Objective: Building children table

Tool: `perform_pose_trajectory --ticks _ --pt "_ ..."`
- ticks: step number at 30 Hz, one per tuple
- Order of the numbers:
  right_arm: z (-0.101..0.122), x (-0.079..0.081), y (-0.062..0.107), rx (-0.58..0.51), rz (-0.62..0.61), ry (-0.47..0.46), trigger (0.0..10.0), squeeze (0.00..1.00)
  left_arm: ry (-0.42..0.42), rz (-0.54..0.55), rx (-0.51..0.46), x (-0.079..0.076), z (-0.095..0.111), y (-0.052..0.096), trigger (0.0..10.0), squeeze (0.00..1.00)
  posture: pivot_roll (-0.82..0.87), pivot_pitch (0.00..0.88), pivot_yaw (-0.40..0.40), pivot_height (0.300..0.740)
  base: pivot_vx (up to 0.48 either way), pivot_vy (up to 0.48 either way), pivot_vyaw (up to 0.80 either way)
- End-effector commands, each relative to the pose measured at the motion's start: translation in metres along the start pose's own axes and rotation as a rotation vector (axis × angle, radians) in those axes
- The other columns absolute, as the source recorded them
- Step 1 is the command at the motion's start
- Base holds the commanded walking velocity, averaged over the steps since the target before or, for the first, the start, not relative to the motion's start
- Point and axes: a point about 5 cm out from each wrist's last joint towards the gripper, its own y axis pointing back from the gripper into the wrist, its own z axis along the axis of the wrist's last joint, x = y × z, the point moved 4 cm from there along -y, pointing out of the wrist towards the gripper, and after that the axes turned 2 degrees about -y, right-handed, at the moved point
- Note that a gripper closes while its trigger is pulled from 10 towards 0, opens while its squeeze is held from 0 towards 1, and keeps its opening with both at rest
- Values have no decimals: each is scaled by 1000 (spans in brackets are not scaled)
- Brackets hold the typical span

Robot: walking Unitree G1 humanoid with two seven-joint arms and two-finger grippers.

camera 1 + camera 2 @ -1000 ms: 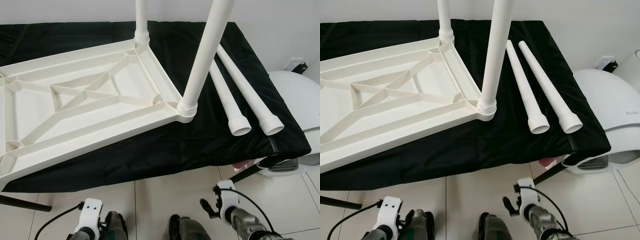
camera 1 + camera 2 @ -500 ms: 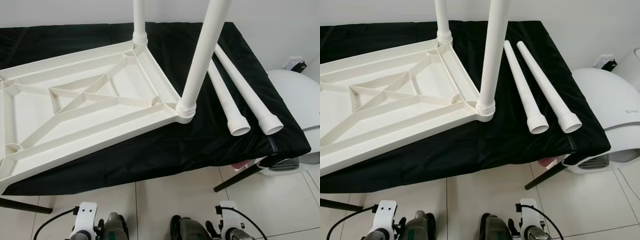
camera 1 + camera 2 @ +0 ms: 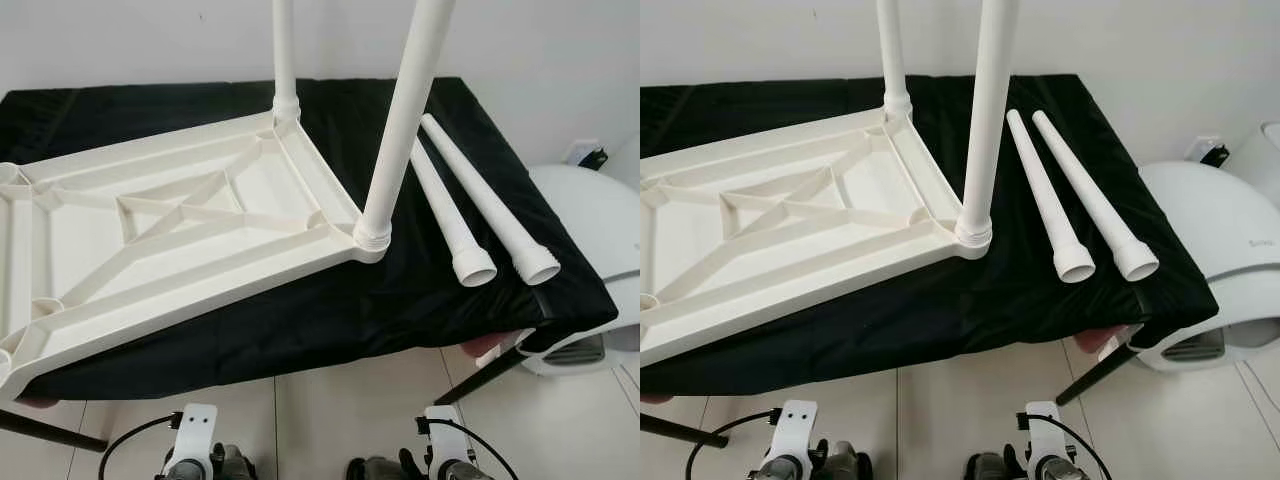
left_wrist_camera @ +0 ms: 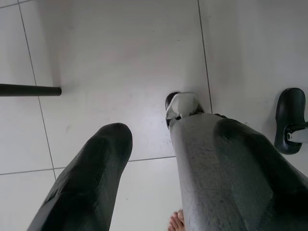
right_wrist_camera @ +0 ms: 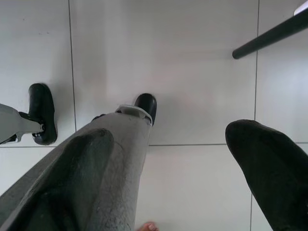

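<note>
A white plastic table top [image 3: 170, 230] lies upside down on a black-covered table [image 3: 330, 310]. Two white legs stand screwed into its right corners, the near leg [image 3: 400, 130] and the far leg [image 3: 284, 60]. Two loose legs, one [image 3: 448, 210] beside the other [image 3: 490, 200], lie on the cloth to their right, threaded ends toward me. Both arms hang low in front of the table, their white wrists [image 3: 195, 445] at the picture's bottom edge. My left gripper [image 4: 149, 118] and my right gripper [image 5: 192, 122] point at the floor tiles, open and holding nothing.
A white rounded appliance [image 3: 590, 215] stands on the floor to the right of the table. Dark table legs [image 3: 1095, 375] slant out beneath the cloth. Something pinkish [image 3: 1105, 338] shows under the cloth's right front corner. My black feet [image 4: 288, 120] rest on pale tiles.
The whole picture has shifted as the camera moved and now takes in more of the table. Both arms have sunk lower at the bottom edge. The table parts have not moved.
</note>
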Motion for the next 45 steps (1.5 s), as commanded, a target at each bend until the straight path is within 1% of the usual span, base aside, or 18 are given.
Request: perform_pose_trajectory --ticks 1,6,9,12,13,15,20,22,24,27,29,31,33,37,38,40,43,45 --pt "-7 3 1 32 6 7 10000 0 8 -22 45 -4 -11 1 10000 0 13 0 11 740 0 0 0" --pt "4 7 -2 14 21 30 10000 0 1 -18 61 -3 -14 2 10000 0 9 0 24 740 0 0 0" --pt "8 12 -4 9 36 52 10000 0 -37 -11 72 -2 -19 3 10000 0 10 0 27 740 0 0 0" --pt "8 15 -4 13 56 63 10000 0 -60 -7 73 -5 -21 4 10000 0 13 0 27 740 0 0 0" --pt "10 18 -4 6 73 79 10000 0 -77 -6 61 -9 -18 4 10000 0 14 0 23 740 0 0 0" --pt "11 19 -4 2 76 84 10000 0 -83 -7 53 -9 -17 3 10000 0 15 0 22 740 0 0 0" --pt "16 19 -5 -24 82 81 10000 0 -65 -17 26 -2 -11 2 10000 0 27 5 8 740 0 0 0" --pt "18 19 -5 -30 87 101 10000 0 -84 -18 14 -1 -8 2 10000 0 28 8 9 740 0 0 0" --pt "23 20 -5 -53 90 138 10000 0 -80 -14 13 4 -8 1 10000 0 26 11 14 740 0 0 0" --pt "30 22 -6 -76 113 138 10000 0 -94 -24 6 5 -7 1 10000 0 28 14 19 740 0 0 0" --pt "37 26 -6 -105 148 112 10000 0 -88 -31 6 7 -8 2 10000 0 37 30 4 740 0 0 0" --pt "37 26 -6 -105 148 112 10000 0 -88 -31 6 7 -8 2 10000 0 37 30 4 740 0 0 0" --pt "37 35 -6 -107 201 108 10000 0 -101 -72 12 0 -11 3 10000 0 49 37 -10 740 0 0 0" --pt "35 43 -5 -101 246 113 10000 0 -141 -111 15 -8 -14 4 10000 0 61 49 -13 740 0 0 0" --pt "34 49 -4 -94 285 110 10000 0 -156 -150 15 -17 -16 5 10000 0 62 56 -9 740 0 0 0" --pt "33 51 -4 -93 296 110 10000 0 -154 -159 14 -19 -17 5 10000 0 62 56 -9 740 0 0 0" --pt "24 53 -3 -61 300 106 10000 0 -193 -172 29 -25 -21 7 10000 0 64 72 -2 740 0 0 0" --pt "18 52 -2 -48 295 102 10000 0 -195 -174 32 -27 -22 7 10000 0 64 73 -2 740 0 0 0"
